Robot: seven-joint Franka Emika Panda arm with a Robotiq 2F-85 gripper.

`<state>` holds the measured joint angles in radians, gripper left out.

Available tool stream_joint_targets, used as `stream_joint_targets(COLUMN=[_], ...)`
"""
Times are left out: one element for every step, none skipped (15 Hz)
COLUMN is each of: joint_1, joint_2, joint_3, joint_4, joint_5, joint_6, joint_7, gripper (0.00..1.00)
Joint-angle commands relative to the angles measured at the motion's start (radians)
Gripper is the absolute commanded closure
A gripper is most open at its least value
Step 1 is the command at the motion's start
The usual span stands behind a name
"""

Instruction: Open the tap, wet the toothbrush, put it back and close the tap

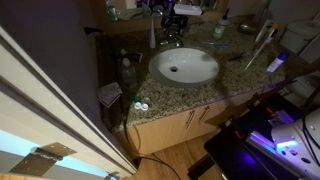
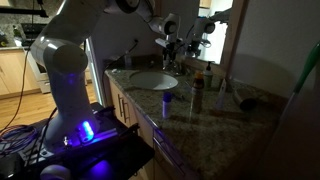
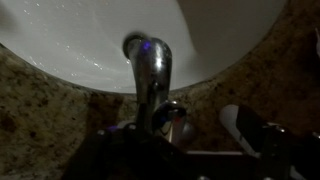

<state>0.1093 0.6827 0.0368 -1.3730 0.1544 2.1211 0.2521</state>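
One small chrome tap (image 1: 172,40) stands behind the white basin (image 1: 186,68) on the speckled stone surface (image 1: 238,72), with your gripper (image 1: 170,22) hanging just above it; it is spread nearly fully open. Expect rigid, slick metal, so push the lever (image 3: 172,120) on top near its tip.
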Motion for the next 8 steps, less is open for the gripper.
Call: stream_joint_targets(joint_1=[-0.002,-0.002,-0.006,0.003,0.021,0.026,0.029,0.027], joint_2=[0.006,0.010,0.012,0.013,0.011,0.012,-0.157,-0.166], joint_3=[0.004,0.006,0.011,-0.002,-0.027,-0.036,-0.040,-0.041], joint_4=[0.003,0.002,0.005,0.009,0.012,0.016,-0.106,-0.110], joint_5=[0.002,0.003,0.000,-0.034,-0.088,-0.129,-0.168,-0.198], joint_6=[0.015,0.023,0.029,0.033,0.032,0.025,-0.049,-0.063], joint_7=[-0.003,-0.005,-0.032,-0.050,-0.043,-0.053,-0.062,-0.082], gripper=[0.02,0.00,0.00,0.00,0.00,0.00,0.00,0.00])
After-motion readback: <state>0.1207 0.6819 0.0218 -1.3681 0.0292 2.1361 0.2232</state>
